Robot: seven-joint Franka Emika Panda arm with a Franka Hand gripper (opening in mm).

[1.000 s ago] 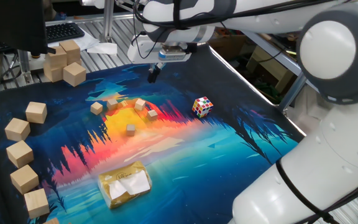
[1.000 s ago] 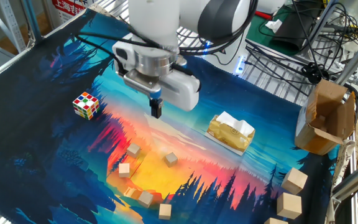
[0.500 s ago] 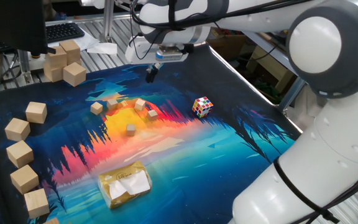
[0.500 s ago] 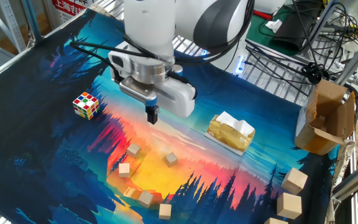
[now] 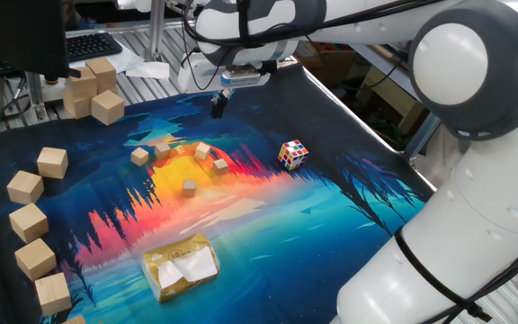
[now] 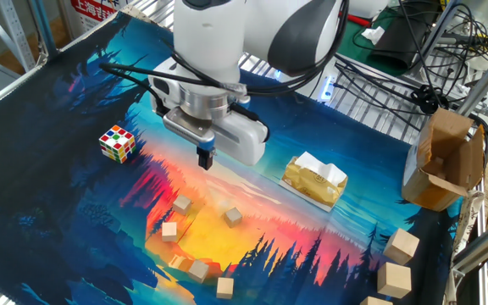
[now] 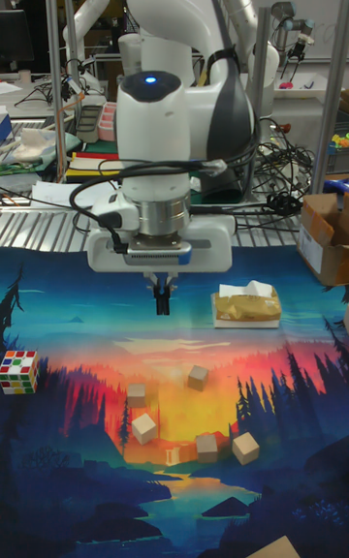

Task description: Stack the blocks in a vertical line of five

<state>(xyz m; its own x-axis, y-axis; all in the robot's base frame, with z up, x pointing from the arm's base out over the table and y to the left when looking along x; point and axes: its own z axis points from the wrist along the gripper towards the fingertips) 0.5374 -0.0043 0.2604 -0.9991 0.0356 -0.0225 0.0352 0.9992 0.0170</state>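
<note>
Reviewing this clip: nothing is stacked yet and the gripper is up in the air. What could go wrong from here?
1. The small blocks lie close together on the mat, so the gripper, descending on one, may nudge a neighbour.
2. The gripper looks shut and empty above the mat; if it does not open first, it would probably push a block rather than grasp it.
3. Five such tiny cubes make a narrow tower, so slight misplacement may topple it.

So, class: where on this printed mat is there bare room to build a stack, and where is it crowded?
Free: the blue stretch between the multicoloured puzzle cube and the gold tissue packet. Crowded: the orange centre with five tiny tan wooden blocks, and the mat's edge lined with larger pale wooden cubes.
</note>
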